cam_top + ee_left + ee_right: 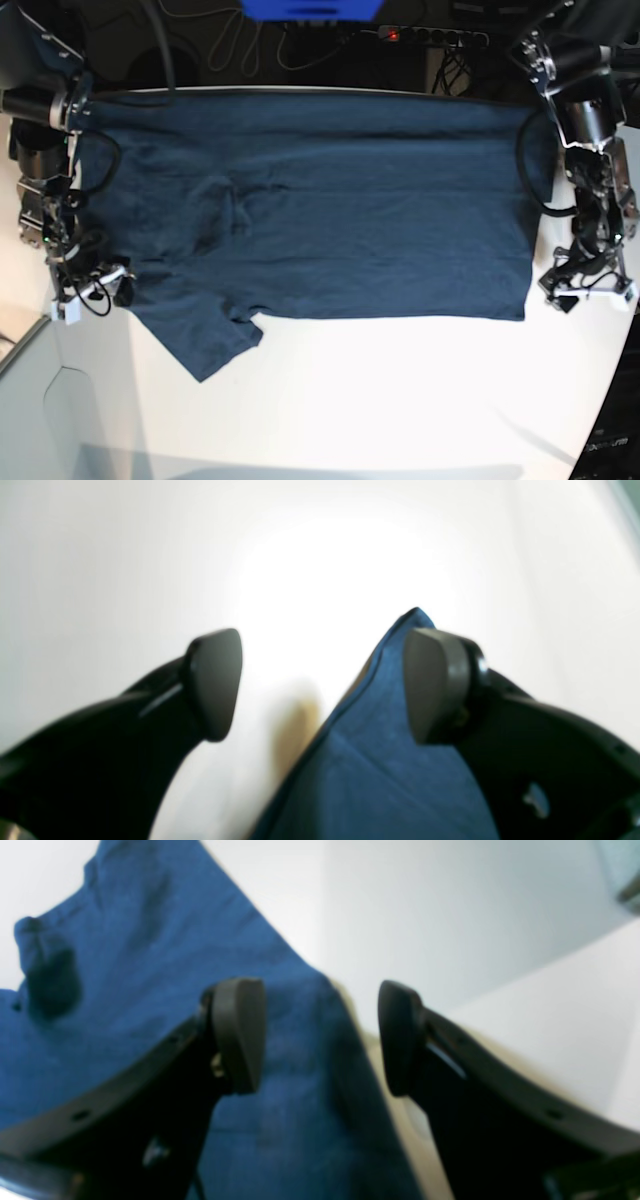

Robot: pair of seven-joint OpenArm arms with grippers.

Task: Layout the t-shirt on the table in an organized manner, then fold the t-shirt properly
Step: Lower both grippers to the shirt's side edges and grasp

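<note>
Behind, in the base view, there was a dark area (420,50), and many cables (235,45) were lying across it in loose curves. At the top middle one bright blue patch (312,8) was seen, blurred. In the right wrist view, a pale greenish surface (622,865) filled the upper right corner.

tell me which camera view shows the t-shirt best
The base view: the t-shirt spreads across most of it, including the sleeve at lower left. The left wrist view shows only one corner and edge; the right wrist view shows a bigger piece, with bunched cloth.
</note>
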